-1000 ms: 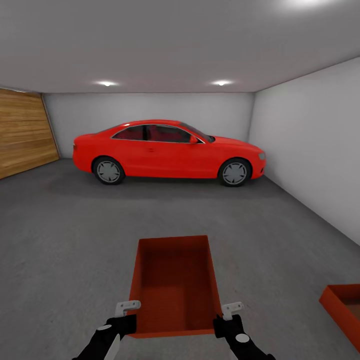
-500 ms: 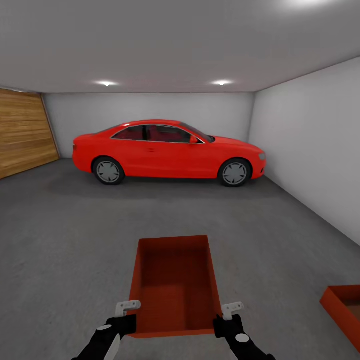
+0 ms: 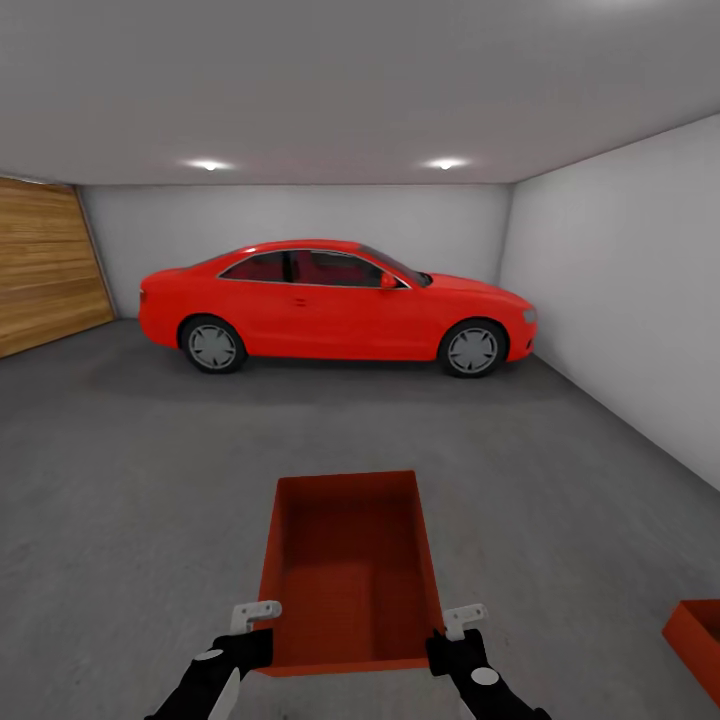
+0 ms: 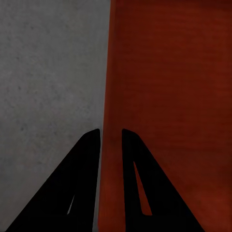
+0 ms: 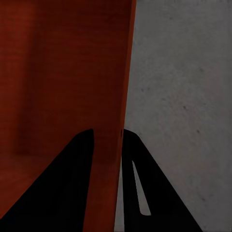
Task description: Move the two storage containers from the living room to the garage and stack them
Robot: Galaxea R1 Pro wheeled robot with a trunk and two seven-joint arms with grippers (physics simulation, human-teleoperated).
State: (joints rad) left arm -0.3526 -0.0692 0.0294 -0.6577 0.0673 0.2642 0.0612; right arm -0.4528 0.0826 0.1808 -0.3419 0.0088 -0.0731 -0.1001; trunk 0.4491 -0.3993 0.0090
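**Both grippers clamped on one bin, second one off to the side**

Left gripper (image 3: 256, 612) is pinched on the left wall of the held container (image 3: 350, 560), right gripper (image 3: 464, 615) on its right wall, both at the near corners. In the wrist views each pair of dark fingers (image 4: 87, 159) straddles a thin wall, one finger inside the bin and one outside, so both are grasping it.

The bin's long axis runs straight away from the robot, pointing toward the red car (image 3: 335, 305), open side up, sitting level above the grey concrete floor (image 3: 130, 480).

Count: two orange-red containers total. The second container (image 3: 697, 640) sits on the floor at the near right, cut off by the frame edge, well apart from the held one. One car, parked side-on along the far wall. One wooden plank door (image 3: 45, 265) on the left. Two ceiling lights (image 3: 208, 165).
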